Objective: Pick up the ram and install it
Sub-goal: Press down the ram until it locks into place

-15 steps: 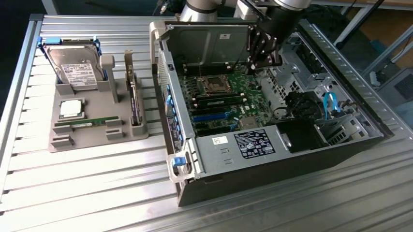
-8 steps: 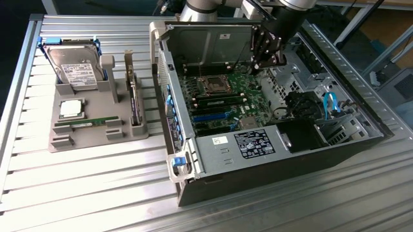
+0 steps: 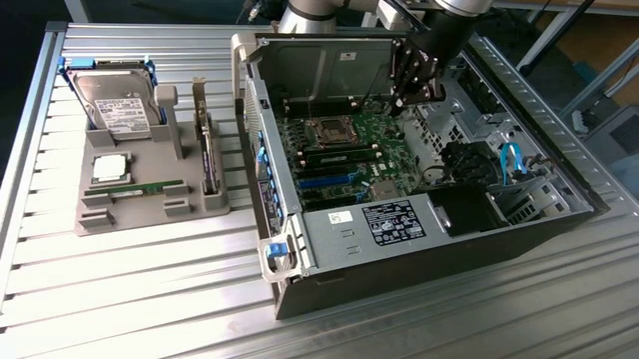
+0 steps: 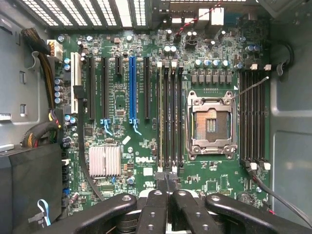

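**A:** Item one, the hand (image 3: 402,106)?

**B:** It hangs inside the open computer case (image 3: 429,288), over the motherboard (image 3: 384,134). In the wrist view the black fingers (image 4: 155,204) are pressed together at their tips (image 4: 167,182), and nothing can be seen between them.

**A:** Item two, the ram (image 3: 135,188)?

**B:** One green stick stands on edge in a slot of the grey holder (image 3: 130,218), on the counter (image 3: 150,299). It is well apart from the hand, toward the exterior view's left.

**A:** Is there any other memory?

**B:** Yes, a seated stick (image 3: 340,158) (image 4: 160,122). It stands on edge in the bank of slots beside the CPU socket (image 3: 334,132) (image 4: 213,124), in the slot farthest from the socket. The fingertips are near one end of that bank, but whether they touch it I cannot tell.

**A:** What else is in the holder?

**B:** A hard drive (image 3: 118,101) stands propped at the far end. A square silver chip (image 3: 110,168) lies flat between the drive and the ram. A dark expansion card (image 3: 206,149) stands on edge along the side nearest the case.

**A:** And what else is in the case?

**B:** A blue slot (image 4: 132,87) sits among black ones, with a finned silver heatsink (image 4: 104,161) close by. There is also a labelled power supply (image 3: 399,221).
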Action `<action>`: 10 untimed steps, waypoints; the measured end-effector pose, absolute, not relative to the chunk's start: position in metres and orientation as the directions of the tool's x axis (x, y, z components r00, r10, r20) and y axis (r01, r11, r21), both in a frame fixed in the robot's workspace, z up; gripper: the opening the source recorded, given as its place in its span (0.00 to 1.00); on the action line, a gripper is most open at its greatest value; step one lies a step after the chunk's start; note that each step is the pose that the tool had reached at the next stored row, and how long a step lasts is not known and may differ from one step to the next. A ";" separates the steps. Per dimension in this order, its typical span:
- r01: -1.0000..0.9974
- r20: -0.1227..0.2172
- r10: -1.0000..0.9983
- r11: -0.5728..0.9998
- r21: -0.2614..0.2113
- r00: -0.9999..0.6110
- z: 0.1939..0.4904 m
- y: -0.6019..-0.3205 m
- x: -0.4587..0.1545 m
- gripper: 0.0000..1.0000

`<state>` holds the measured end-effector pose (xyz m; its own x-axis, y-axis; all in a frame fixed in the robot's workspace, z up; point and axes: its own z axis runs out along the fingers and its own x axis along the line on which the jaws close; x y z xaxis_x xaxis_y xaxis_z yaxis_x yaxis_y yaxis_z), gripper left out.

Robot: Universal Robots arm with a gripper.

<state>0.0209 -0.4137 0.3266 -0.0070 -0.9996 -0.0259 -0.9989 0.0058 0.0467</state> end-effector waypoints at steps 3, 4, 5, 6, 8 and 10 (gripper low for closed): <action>-0.999 -0.026 -1.000 0.006 0.047 -0.007 0.327 -0.414 0.024 0.10; -0.999 -0.026 -1.000 0.006 0.047 -0.007 0.327 -0.414 0.025 0.10; -0.999 -0.026 -1.000 0.006 0.047 -0.007 0.327 -0.414 0.026 0.10; -0.999 -0.026 -1.000 0.006 0.047 -0.007 0.327 -0.414 0.027 0.10; -0.999 -0.026 -1.000 0.006 0.047 -0.007 0.327 -0.414 0.029 0.10; -0.999 -0.026 -1.000 0.006 0.048 -0.007 0.327 -0.414 0.029 0.10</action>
